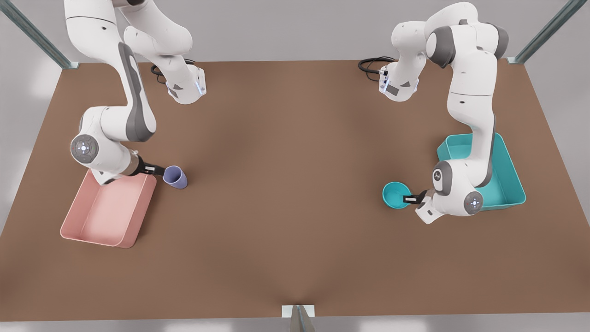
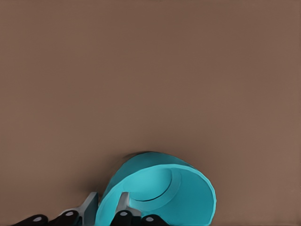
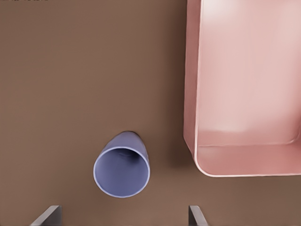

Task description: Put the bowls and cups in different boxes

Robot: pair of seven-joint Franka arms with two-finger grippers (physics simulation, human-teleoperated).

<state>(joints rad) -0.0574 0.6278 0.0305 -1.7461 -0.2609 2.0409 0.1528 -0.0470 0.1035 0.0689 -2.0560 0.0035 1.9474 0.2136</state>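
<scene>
Left gripper (image 1: 411,199) clamps the teal bowl (image 1: 395,194) rim beside the teal box (image 1: 509,177); its wrist view shows the jaws straddling it. Right gripper (image 1: 159,170): jaws spread wide, cup (image 3: 122,168) between, beside the pink box (image 3: 244,94) near the counter (image 1: 286,184) edge.

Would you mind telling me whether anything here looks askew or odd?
Only the bowl looks tipped; the left gripper pinches its rim beside the teal box. The cup stands by the pink box, under the open right gripper.

teal bowl (image 1: 395,194) tilted; lavender cup (image 1: 175,177) beside pink box (image 1: 108,210)
</scene>
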